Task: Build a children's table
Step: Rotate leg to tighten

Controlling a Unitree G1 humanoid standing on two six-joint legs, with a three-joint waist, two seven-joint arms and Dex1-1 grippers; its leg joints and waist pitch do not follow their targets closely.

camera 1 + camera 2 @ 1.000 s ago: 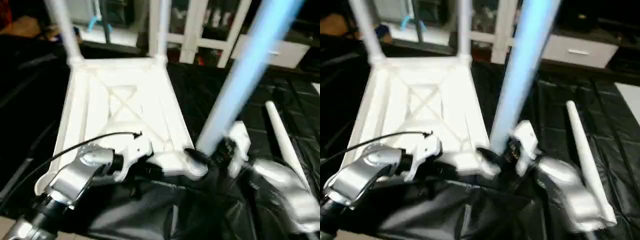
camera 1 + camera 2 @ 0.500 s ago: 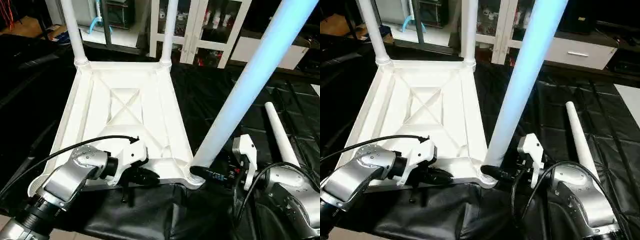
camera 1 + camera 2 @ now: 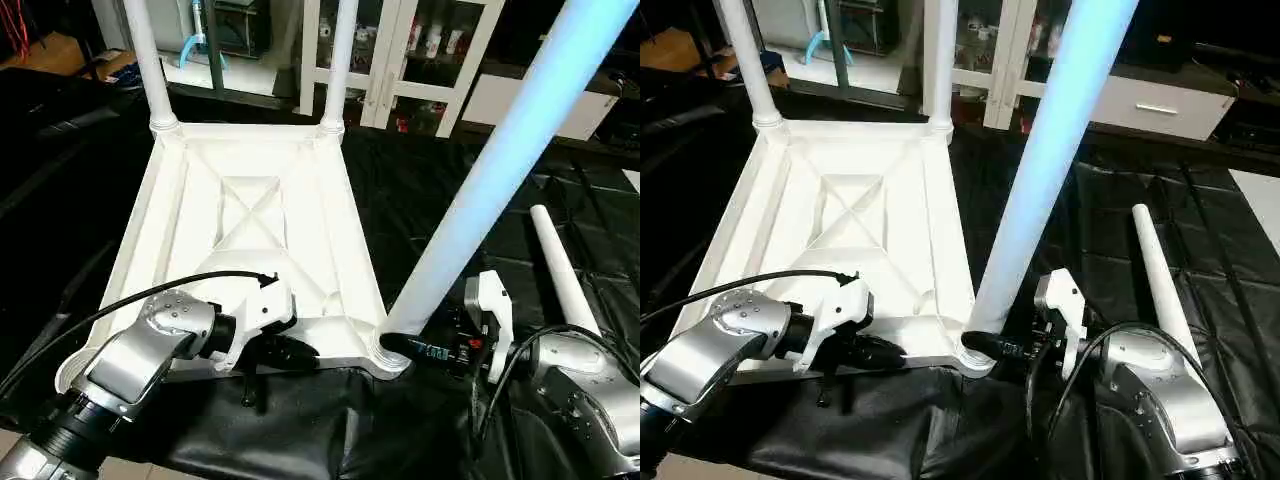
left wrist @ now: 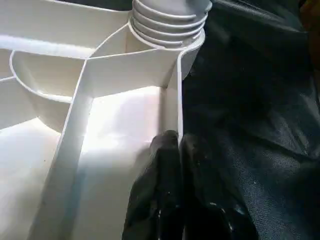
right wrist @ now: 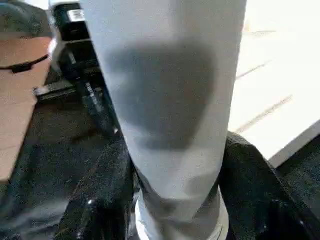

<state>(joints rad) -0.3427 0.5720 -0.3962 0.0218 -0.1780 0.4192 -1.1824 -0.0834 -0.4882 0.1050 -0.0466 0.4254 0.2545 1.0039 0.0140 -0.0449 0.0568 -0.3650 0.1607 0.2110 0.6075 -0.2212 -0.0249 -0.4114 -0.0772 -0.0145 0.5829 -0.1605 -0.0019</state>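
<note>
White X-ribbed table top (image 3: 250,215), white legs (image 3: 565,275), black cloth (image 3: 440,190).

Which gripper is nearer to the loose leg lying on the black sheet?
Right. The right gripper sits at the near-corner leg, just beside the loose leg; the left gripper pinches the tabletop rim farther off.

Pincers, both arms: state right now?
Left pincer: shut on the tabletop rim.
Right pincer: fingers around the third leg at its base.
</note>
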